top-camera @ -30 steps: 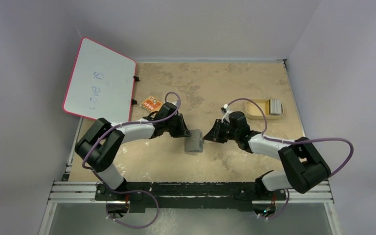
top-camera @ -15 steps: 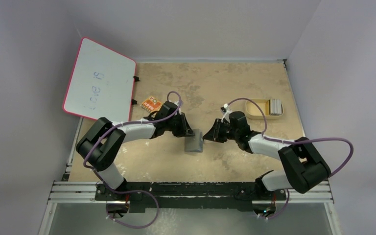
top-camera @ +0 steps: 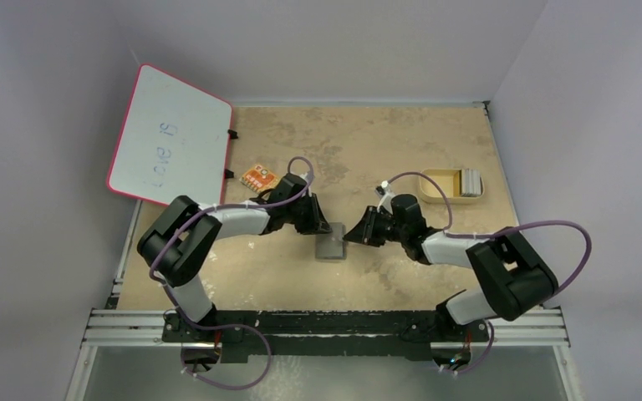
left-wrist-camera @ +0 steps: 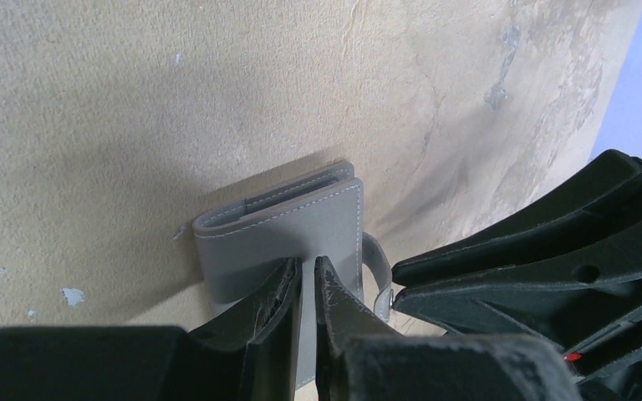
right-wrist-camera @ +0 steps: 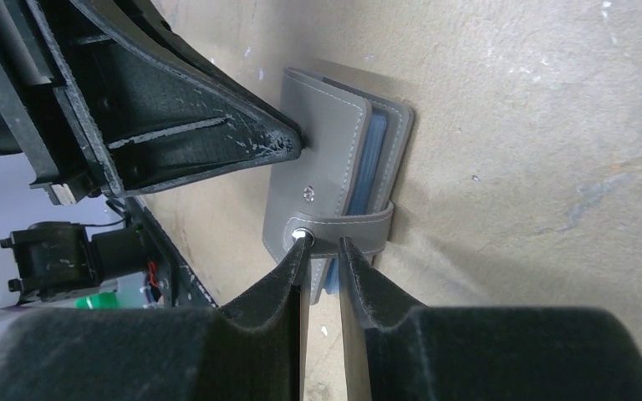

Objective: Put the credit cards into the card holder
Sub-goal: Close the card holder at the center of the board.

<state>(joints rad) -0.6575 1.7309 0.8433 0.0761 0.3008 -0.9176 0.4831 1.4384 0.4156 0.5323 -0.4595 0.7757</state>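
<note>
Two tools meet over the card holder (top-camera: pixel 331 242), which lies folded flat on the tan surface (top-camera: pixel 384 142) near its middle, between the two arms. The left tool (top-camera: pixel 324 227) comes in from the left, its fingers drawn together to a thin slit with nothing seen between them. Its tips rest on the holder's grey cover near the back edge.

The right tool (top-camera: pixel 349 236) reaches in from the right and is slightly open at the end of the holder's strap (right-wrist-camera: pixel 359 230). This strap wraps round the holder's open edge, where light blue lining (right-wrist-camera: pixel 376 159) shows between the grey covers. The snap (right-wrist-camera: pixel 301 236) at the strap's end sits at the fingertips, just beside a second stud (right-wrist-camera: pixel 308 193) on the cover and not on it.

Well apart, near the right edge, the credit cards (top-camera: pixel 469 181) stand stacked at the right end of a tan tray (top-camera: pixel 439 185). A white board with a red rim (top-camera: pixel 170 136) leans at the far left, with a small orange item (top-camera: pixel 258 177) near it.
</note>
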